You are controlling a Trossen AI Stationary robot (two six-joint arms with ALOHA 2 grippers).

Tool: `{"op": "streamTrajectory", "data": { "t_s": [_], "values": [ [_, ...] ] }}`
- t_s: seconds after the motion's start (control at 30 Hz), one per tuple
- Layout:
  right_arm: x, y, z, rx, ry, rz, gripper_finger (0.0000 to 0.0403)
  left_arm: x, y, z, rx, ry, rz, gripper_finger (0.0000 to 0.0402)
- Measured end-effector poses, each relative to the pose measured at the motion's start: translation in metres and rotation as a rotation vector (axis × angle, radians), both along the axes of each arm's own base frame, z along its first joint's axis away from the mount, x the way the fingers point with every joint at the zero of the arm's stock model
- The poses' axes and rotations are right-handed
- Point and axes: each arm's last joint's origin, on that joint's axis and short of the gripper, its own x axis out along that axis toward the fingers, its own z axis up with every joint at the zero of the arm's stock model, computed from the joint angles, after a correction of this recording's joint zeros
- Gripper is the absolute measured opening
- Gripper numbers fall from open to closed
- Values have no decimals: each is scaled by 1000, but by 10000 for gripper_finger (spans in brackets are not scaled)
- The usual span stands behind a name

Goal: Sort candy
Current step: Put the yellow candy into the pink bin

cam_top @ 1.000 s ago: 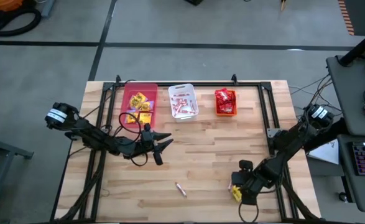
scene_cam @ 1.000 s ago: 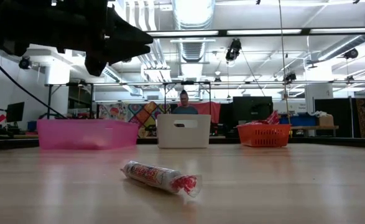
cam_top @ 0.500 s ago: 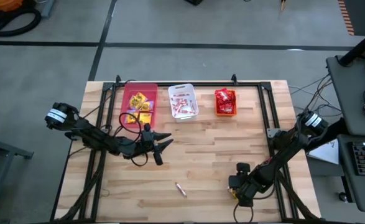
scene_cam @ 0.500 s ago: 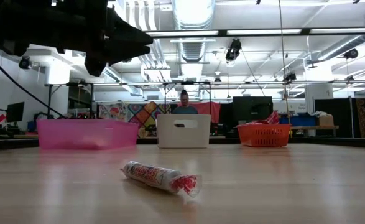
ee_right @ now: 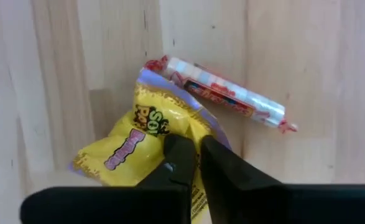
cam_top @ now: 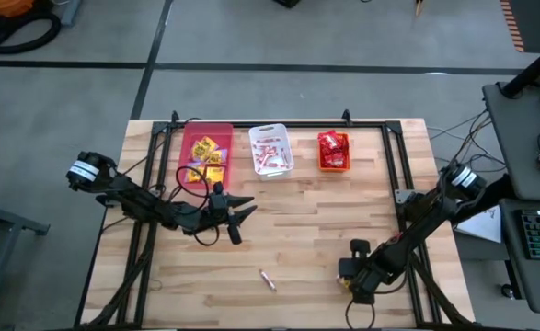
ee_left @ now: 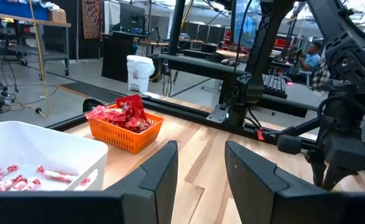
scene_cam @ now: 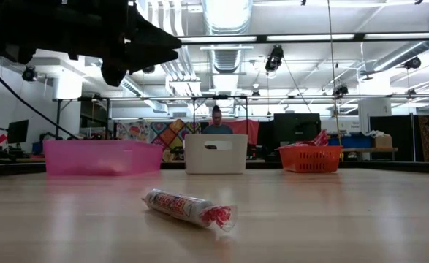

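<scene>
My right gripper (ee_right: 194, 155) is shut on a yellow candy packet (ee_right: 129, 146) lying near the table's front right; in the high view the gripper (cam_top: 354, 281) covers it. A pinkish-red candy stick (ee_right: 222, 93) lies right beside the packet, touching its far corner. Another candy stick (cam_top: 267, 279) lies alone on the wood at the near middle, and shows in the low view (scene_cam: 188, 207). My left gripper (cam_top: 244, 208) hangs open and level above the table's middle, in front of the bins; nothing is between its fingers (ee_left: 201, 168). My right gripper pinches a crumpled part of the yellow packet (ee_right: 173, 127) between its two fingers. It is the side nearest the candy stick. The fingers come steeply from above. The packet still lies on the table, its wrapper puckered where the fingers meet.
Three bins stand in a row at the far edge: pink (cam_top: 206, 154) with yellow packets, white (cam_top: 270, 150) with sticks, orange (cam_top: 333, 152) with red packets. Black frame rails (cam_top: 394, 165) run along the table's sides. A person sits beyond the far edge (scene_cam: 216, 120).
My right gripper has sunk onto the yellow packet, which showed beside it a second ago and is now covered in the high view. The lone candy stick has not moved.
</scene>
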Motion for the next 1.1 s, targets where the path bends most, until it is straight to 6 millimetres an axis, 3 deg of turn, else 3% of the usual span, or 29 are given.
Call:
{"op": "streamTrajectory", "data": {
  "t_s": [0.3,0.57,0.7,0.87,1.1],
  "values": [
    [-9,-12,37,35,-103,-21,9,0,-1,0,0,-1,-32,117],
    [-10,-27,82,-27,-456,-29,8,1,-3,1,-18,-14,-109,117],
    [6,-33,103,-41,-702,58,8,2,-5,2,-17,-23,-193,117],
    [33,-39,119,-36,-950,292,8,2,-9,8,0,-81,-334,118],
    [73,-63,119,-59,-1240,565,8,2,-13,17,16,-174,-458,149]
  ]
}}
